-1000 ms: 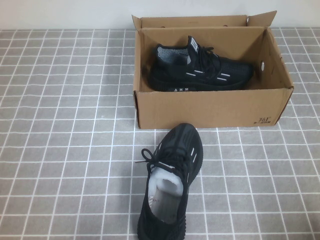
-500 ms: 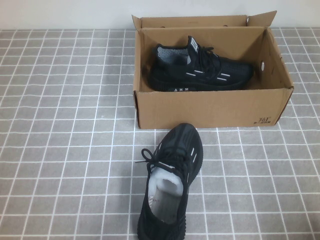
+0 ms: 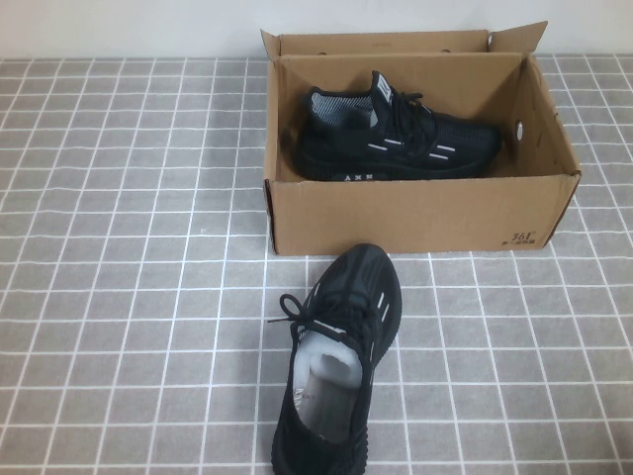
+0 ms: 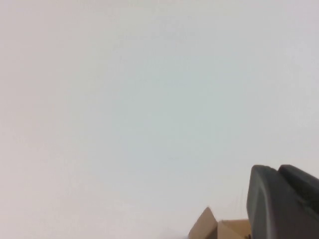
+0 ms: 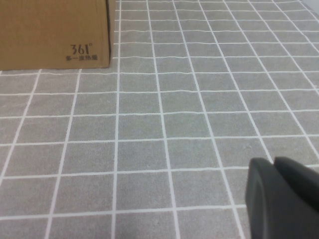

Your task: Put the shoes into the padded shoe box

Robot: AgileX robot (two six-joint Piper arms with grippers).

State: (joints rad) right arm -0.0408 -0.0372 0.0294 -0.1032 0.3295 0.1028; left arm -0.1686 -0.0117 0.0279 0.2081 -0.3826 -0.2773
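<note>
Neither shoe moves: 1 shoe (image 3: 396, 139) sits in the box (image 3: 415, 213), 1 sneaker (image 3: 336, 361) waits lower centre. Left gripper (image 4: 284, 204) and right gripper (image 5: 284, 199) show only at the lower right of their wrist views, the left moving, the right still; whether either is open I cannot tell.

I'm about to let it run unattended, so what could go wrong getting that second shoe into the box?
1. The loose shoe lies with its toe almost at the box front wall; lifted too low, it could catch the wall and shove the box.
2. The shoe in the box fills the back, so the second could land on it.
3. Left gripper faces the blank wall and right gripper bare floor, so neither wrist camera sees the shoe.
</note>
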